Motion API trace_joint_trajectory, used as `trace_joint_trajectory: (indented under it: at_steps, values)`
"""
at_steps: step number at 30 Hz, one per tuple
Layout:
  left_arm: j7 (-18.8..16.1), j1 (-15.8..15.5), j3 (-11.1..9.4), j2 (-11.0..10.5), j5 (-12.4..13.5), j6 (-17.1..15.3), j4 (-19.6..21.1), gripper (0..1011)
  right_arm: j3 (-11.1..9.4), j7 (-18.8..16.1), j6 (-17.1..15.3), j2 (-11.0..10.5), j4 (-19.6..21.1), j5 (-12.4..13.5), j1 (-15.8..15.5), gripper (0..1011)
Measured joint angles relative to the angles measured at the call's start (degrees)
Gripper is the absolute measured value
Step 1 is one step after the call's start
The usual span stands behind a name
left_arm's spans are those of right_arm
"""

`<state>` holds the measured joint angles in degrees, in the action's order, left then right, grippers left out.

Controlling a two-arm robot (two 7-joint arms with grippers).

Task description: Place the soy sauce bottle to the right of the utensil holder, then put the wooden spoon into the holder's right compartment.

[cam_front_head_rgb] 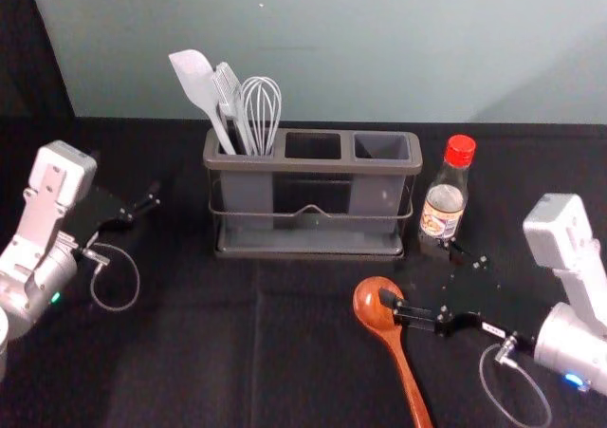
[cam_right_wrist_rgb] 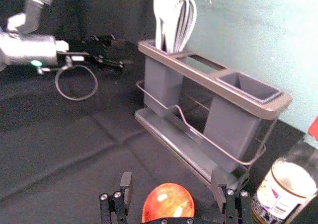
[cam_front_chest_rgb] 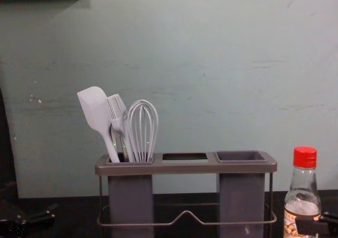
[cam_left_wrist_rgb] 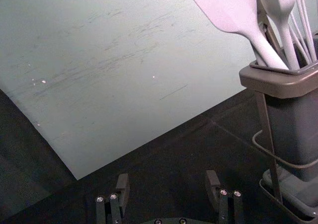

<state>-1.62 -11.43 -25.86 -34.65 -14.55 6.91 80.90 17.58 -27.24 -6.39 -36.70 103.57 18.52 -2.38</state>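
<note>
- Red-capped soy sauce bottle (cam_front_head_rgb: 445, 200) is standing right of the utensil holder (cam_front_head_rgb: 313, 166), towards the counter's (cam_front_head_rgb: 190, 352) back edge, seemingly placed.
- Wooden spoon (cam_front_head_rgb: 371, 301) is lying nearer the front, awaiting insertion; right end effector (cam_right_wrist_rgb: 172, 177), wide open, empty, is hovering at its bowl.
- Left end effector (cam_left_wrist_rgb: 168, 178) is idling open, far left.
- Handle end is falling outside the head view.

Left arm (cam_front_head_rgb: 47, 186): enters at head view's left edge; left end effector (cam_front_head_rgb: 131, 176) angled inward, fingers parted. Right arm (cam_front_head_rgb: 569, 338): enters at right edge; right end effector (cam_front_head_rgb: 414, 270) reaching inward, fingers parted.
</note>
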Motion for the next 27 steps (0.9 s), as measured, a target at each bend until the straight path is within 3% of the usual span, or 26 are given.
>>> trace_joint_trajectory:
  at_steps: [1, 5, 6, 9, 21, 25, 27]
  values:
    - [0.0, 0.0, 0.0, 0.0, 0.0, 0.0, 0.0, 1005, 0.0, 0.0, 0.0, 0.0, 0.0, 0.0, 0.0, 1004]
    - [0.0, 0.0, 0.0, 0.0, 0.0, 0.0, 0.0, 1005, 1.11, 1.58, -7.31, 0.41, -0.13, -0.2, 1.81, 1004]
    - [0.0, 0.0, 0.0, 0.0, 0.0, 0.0, 0.0, 1005, 1.11, 1.58, -7.31, 0.41, -0.13, -0.2, 1.81, 1004]
    - [0.0, 0.0, 0.0, 0.0, 0.0, 0.0, 0.0, 1005, 1.2, 2.81, -11.46, 0.44, 0.65, 0.14, 1.98, 1004]
    - [0.0, 0.0, 0.0, 0.0, 0.0, 0.0, 0.0, 1005, 0.37, 8.76, -34.08, 1.82, 7.58, 3.48, 3.48, 1004]
    - [0.0, 0.0, 0.0, 0.0, 0.0, 0.0, 0.0, 1005, 1.05, 12.25, -38.87, 3.66, 10.04, 2.28, 3.54, 1004]
    - [0.0, 0.0, 0.0, 0.0, 0.0, 0.0, 0.0, 1005, 2.3, 15.08, -41.59, 5.15, 11.23, 0.25, 3.77, 1004]
